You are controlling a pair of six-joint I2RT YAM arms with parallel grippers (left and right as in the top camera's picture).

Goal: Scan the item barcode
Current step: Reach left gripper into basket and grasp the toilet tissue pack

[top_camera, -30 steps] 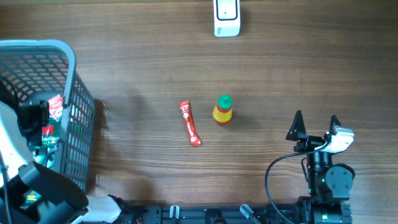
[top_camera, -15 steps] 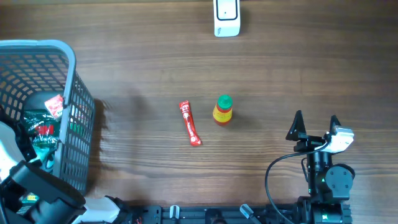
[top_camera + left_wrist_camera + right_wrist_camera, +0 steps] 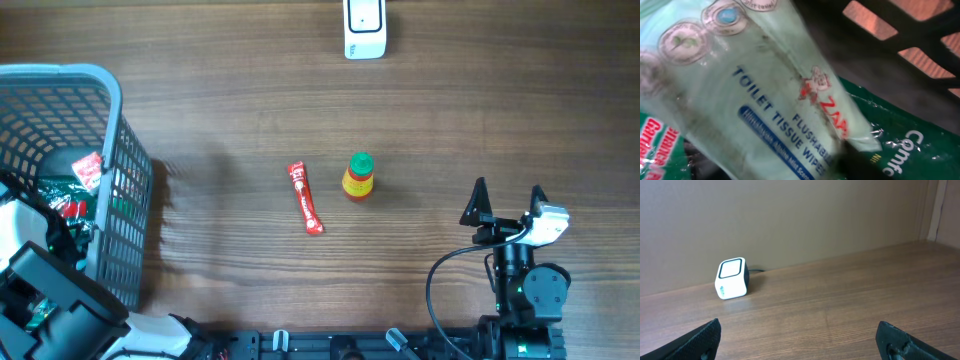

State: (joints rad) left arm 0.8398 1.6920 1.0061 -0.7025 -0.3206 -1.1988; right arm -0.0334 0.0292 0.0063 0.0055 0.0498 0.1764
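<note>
My left arm [image 3: 38, 262] reaches down into the grey mesh basket [image 3: 112, 118] at the far left. In the left wrist view, a pale green pack of flushable toilet tissue wipes [image 3: 765, 90] fills the frame, pressed close to the camera and lying over a dark green packet [image 3: 912, 145]. The left fingers are not clearly visible, so I cannot tell whether they hold the pack. The white barcode scanner [image 3: 365, 27] stands at the back edge, also visible in the right wrist view [image 3: 732, 278]. My right gripper [image 3: 508, 203] rests open near the front right with nothing between its fingers.
A red sachet [image 3: 305, 197] and a small yellow-and-red bottle with a green cap [image 3: 358, 177] lie mid-table. Red and green packets [image 3: 85, 172] sit inside the basket. The basket's tall walls surround the left arm.
The left arm has dropped lower into the basket and shifted toward the front edge. The right arm and the objects on the table have not moved.
</note>
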